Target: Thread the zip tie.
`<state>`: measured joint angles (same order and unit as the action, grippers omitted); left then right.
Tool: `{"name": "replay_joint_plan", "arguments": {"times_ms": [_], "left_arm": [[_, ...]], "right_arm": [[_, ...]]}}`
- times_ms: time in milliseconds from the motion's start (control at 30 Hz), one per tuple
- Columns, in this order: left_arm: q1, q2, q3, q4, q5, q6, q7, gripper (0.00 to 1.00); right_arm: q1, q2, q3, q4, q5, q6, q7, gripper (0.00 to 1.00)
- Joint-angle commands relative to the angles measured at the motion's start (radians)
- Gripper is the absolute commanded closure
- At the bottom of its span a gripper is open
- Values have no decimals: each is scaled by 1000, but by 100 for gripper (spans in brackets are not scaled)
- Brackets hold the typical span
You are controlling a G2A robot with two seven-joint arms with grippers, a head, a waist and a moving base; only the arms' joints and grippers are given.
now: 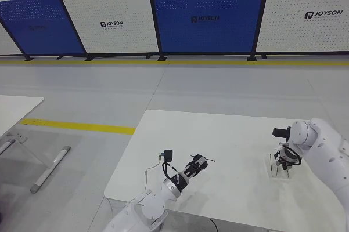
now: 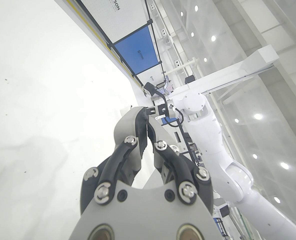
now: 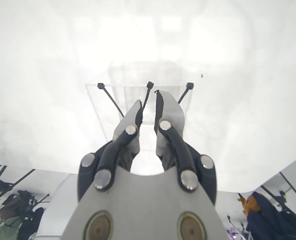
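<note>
Two-armed threading setup, seemingly early: pinching a loose zip tie [image 1: 206, 159] high over the bench [image 1: 232, 133] in closed left fingers [image 2: 128, 126], straddling the middle standing tie [image 3: 148, 93] in the clear stand [image 3: 98, 111] with parted right fingers [image 3: 173, 111], next likely aiming tail into head.

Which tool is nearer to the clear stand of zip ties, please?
Right. The right tool hangs open at the clear stand; the left tool, gripping a zip tie, is far across the table.

Three zip ties [image 3: 150, 85] racked, one clear stand [image 3: 98, 111]
</note>
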<state>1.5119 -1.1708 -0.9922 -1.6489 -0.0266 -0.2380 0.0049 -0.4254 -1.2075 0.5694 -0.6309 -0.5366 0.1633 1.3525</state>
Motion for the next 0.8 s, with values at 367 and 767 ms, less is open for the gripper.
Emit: {"name": "replay_joint_plan", "arguments": {"times_ms": [367, 767], "left_arm": [[0, 0, 0, 0, 0, 0, 0, 100], [0, 0, 0, 0, 0, 0, 0, 100]], "right_arm": [[36, -60, -20, 131, 12, -63, -4, 95], [62, -86, -5, 221, 27, -130, -55, 100]]}}
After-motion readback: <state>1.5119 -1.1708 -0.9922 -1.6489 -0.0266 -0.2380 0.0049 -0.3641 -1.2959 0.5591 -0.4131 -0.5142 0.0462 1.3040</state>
